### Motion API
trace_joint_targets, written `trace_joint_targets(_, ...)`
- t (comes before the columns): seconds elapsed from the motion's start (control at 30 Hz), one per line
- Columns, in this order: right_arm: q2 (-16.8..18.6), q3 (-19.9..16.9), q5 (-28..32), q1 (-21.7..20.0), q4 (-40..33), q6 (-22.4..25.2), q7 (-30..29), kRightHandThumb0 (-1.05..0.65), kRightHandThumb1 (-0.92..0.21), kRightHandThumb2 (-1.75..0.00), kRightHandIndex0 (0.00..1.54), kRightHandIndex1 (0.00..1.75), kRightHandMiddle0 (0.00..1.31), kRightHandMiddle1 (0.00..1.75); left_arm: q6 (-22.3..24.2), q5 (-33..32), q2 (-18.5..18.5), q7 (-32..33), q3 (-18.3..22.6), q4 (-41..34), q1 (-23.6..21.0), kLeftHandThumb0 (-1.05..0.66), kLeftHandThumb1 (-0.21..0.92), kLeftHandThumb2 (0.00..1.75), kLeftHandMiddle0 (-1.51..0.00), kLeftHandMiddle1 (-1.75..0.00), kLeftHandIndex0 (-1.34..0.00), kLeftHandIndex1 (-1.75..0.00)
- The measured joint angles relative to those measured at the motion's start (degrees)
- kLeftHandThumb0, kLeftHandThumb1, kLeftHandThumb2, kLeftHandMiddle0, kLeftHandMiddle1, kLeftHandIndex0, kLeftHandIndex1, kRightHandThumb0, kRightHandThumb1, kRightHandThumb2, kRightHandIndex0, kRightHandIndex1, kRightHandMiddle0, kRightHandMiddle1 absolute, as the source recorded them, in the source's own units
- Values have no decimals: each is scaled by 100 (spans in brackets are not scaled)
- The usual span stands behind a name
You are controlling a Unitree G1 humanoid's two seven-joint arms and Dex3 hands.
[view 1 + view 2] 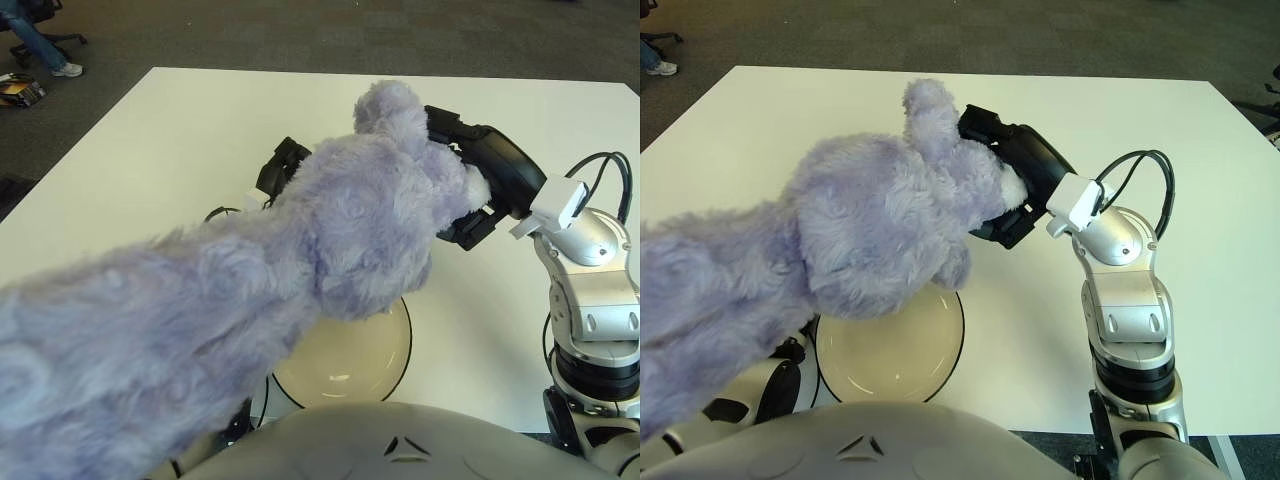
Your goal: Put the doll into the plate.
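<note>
A fluffy purple doll (370, 220) hangs in the air above the table, its head end clamped in my right hand (468, 185), which is shut on it. Its long legs (120, 370) swing close to the camera and fill the lower left of the view. The cream plate (385, 365) with a dark rim sits on the white table (200, 110) just below the doll's body, half hidden by it. My left hand (283, 165) shows behind the doll's back, and its grip is hidden by the fur.
My right forearm (1125, 300) stands at the right of the plate, with a black cable (1155, 180) looping off the wrist. Off the table's far left corner, a person's legs (35, 40) and a box (20, 92) are on the dark carpet.
</note>
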Motion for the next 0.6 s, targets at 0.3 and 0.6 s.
trace_joint_targets(0.3, -445, 191, 88, 33, -338, 368, 79, -1, -9, -147, 73, 161, 73, 159, -71, -29, -12, -34, 4, 109, -60, -1, 30, 134, -51, -175, -50, -175)
trace_joint_targets(0.6, -969, 469, -31, 19, -602, 642, 100, -1, -12, -145, 71, 163, 71, 160, -73, -37, -37, -21, 27, 139, -75, -1, 30, 135, -51, -175, -50, -175)
